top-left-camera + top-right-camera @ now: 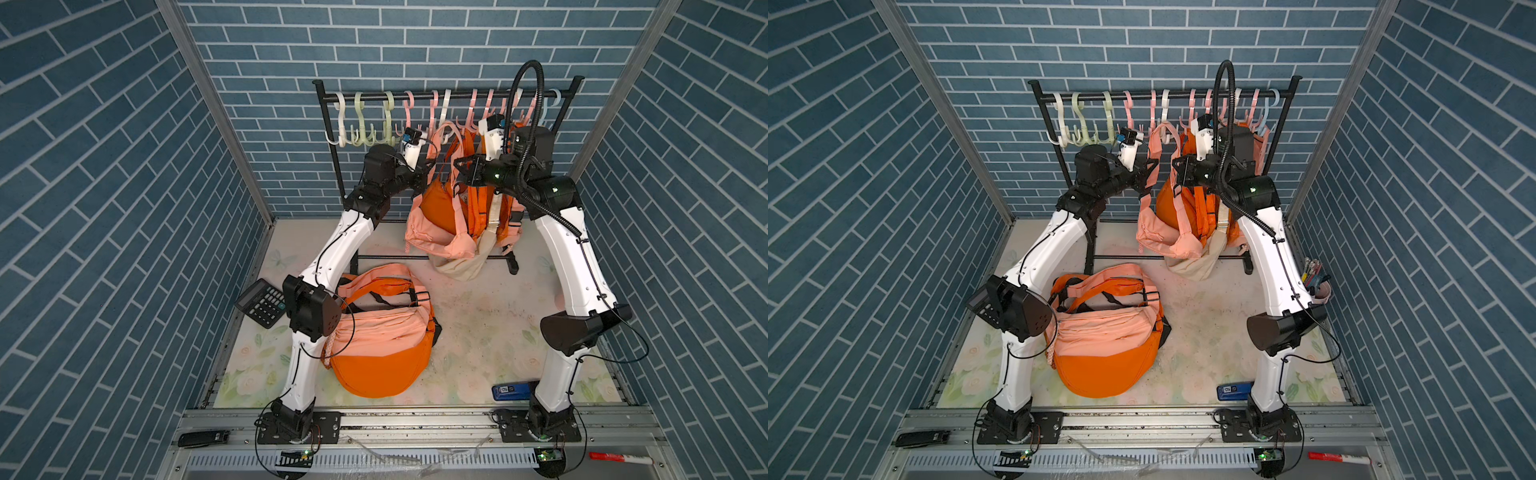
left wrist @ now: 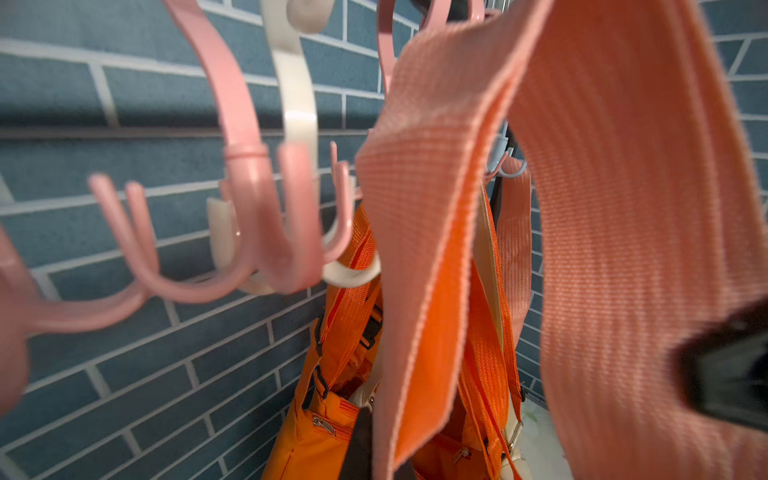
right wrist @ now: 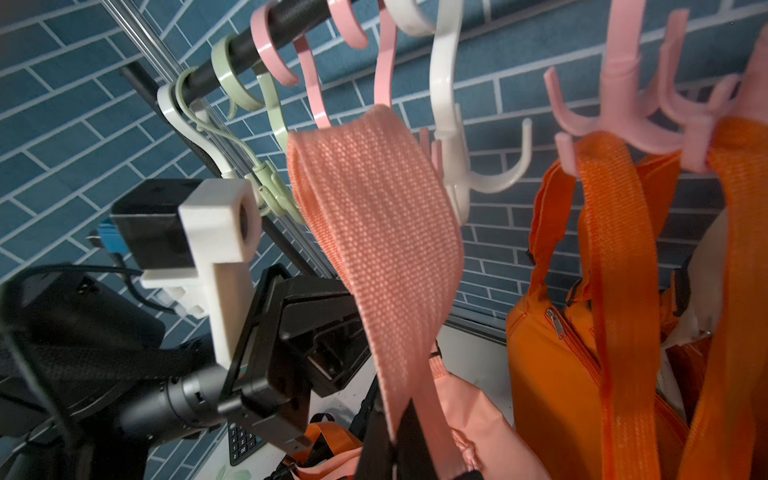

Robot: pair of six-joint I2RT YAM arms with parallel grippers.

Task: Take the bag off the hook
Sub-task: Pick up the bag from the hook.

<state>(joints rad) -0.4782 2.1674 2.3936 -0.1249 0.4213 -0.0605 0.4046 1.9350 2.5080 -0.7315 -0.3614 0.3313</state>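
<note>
Probably a lab booth; brick-print walls (image 1: 104,166), aluminium base rail (image 1: 415,424).

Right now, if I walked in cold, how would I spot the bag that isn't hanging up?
Find the black rack of plastic hooks at the back. In front of it, on the flowered tabletop, lies a peach-and-orange bag. Unlike the other bags, which dangle from the hooks, it lies slumped flat.
</note>
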